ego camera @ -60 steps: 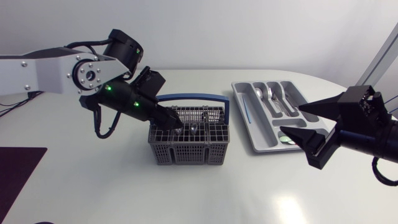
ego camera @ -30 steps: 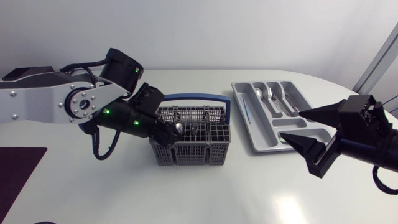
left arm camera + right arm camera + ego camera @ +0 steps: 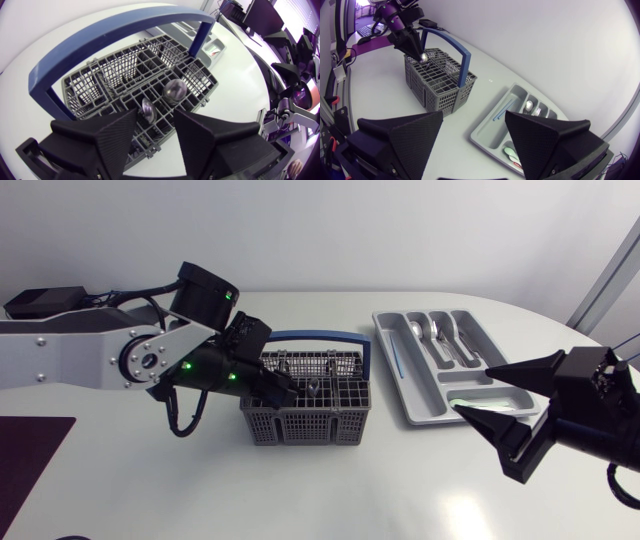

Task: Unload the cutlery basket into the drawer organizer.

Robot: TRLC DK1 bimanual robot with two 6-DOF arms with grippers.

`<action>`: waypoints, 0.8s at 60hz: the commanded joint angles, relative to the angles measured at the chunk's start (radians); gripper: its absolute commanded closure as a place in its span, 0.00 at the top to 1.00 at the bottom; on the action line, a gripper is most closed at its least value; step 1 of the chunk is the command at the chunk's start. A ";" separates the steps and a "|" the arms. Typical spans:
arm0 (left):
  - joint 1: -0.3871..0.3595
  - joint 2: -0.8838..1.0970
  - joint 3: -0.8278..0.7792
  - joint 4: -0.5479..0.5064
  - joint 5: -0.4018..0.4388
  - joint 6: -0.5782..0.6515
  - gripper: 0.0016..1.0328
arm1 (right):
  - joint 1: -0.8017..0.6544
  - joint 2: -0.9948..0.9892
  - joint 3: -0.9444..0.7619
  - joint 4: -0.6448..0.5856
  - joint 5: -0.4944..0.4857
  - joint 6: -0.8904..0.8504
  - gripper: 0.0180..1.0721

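My left gripper point(image 3: 284, 391) has sunk lower onto the basket point(image 3: 305, 423) over the last second. Its fingers stand apart with a spoon point(image 3: 148, 109) upright between them, not yet pinched, so I judge the grab comes next. The organizer point(image 3: 402, 398) lies just ahead of my right gripper point(image 3: 477, 390), which has backed off slightly, spread wide and empty.

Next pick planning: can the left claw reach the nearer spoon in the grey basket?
Likely yes: the open left claw sits right over that shiny metal spoon; the blue handle arches clear beyond.
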 commanded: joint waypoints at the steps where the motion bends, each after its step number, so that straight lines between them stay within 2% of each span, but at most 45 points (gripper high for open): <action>1: -0.011 0.019 -0.027 0.023 -0.015 -0.031 0.34 | 0.003 -0.013 -0.027 -0.012 0.001 0.007 0.85; 15: -0.020 0.031 -0.039 0.052 -0.043 -0.031 0.15 | 0.003 -0.035 -0.035 -0.021 0.001 0.002 0.85; 33: -0.025 0.033 -0.045 0.061 -0.043 -0.031 0.09 | -0.002 -0.058 -0.050 -0.024 0.001 -0.002 0.85; 48: -0.010 -0.052 -0.073 0.061 -0.043 -0.036 0.07 | -0.002 -0.075 -0.053 -0.036 0.001 -0.005 0.85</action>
